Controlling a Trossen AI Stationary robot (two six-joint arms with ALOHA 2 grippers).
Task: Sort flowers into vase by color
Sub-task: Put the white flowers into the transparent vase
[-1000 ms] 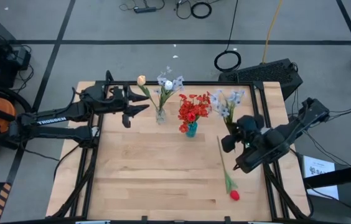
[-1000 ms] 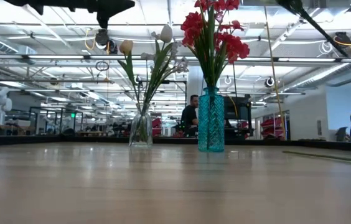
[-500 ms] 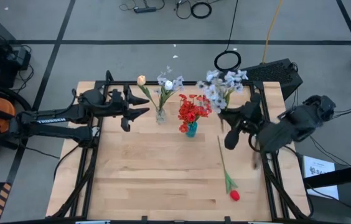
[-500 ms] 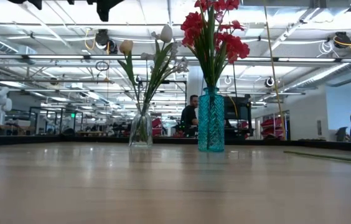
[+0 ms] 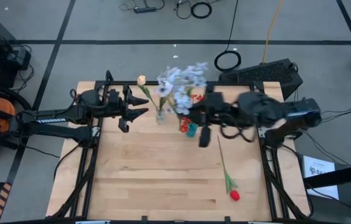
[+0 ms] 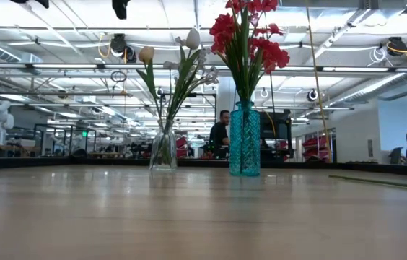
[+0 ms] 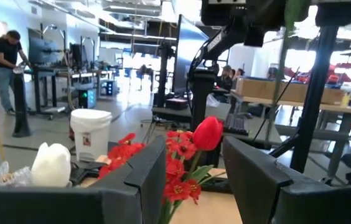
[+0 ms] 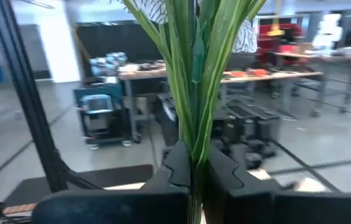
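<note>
Right gripper point(image 8: 194, 180) above the middle rear of the surface point(image 5: 163, 180), fingers clamped on the green stems of a lavender-white spray point(image 5: 182, 79), blossoms up, hanging over the gap between the two vases. Left gripper point(image 5: 132, 111) waiting just left of the clear vase point(image 5: 160, 116), fingers apart and empty.

Clear vase: narrow glass, flared foot, holding a cream tulip bud point(image 6: 146, 53), a white bud and pale sprigs. Teal vase point(image 6: 244, 139): ribbed, faceted glass, filled with red blossoms point(image 6: 245, 32). One red bud point(image 5: 234, 195) on a long stem lying flat on pale wood at the front right, well apart from both vases.

Probably light, with flat, strap-like leaves and stems stiff enough to stand upright from a low grip; top-heavy blossom cluster likely to sway. Best held low on the bundled stems, as now, with enough bare stem left below to enter a neck. Smooth plastic stems perhaps slippery, so a firm pinch needed. Narrow, already crowded necks and light glass: risk of snagging other flowers or tipping a vase.
</note>
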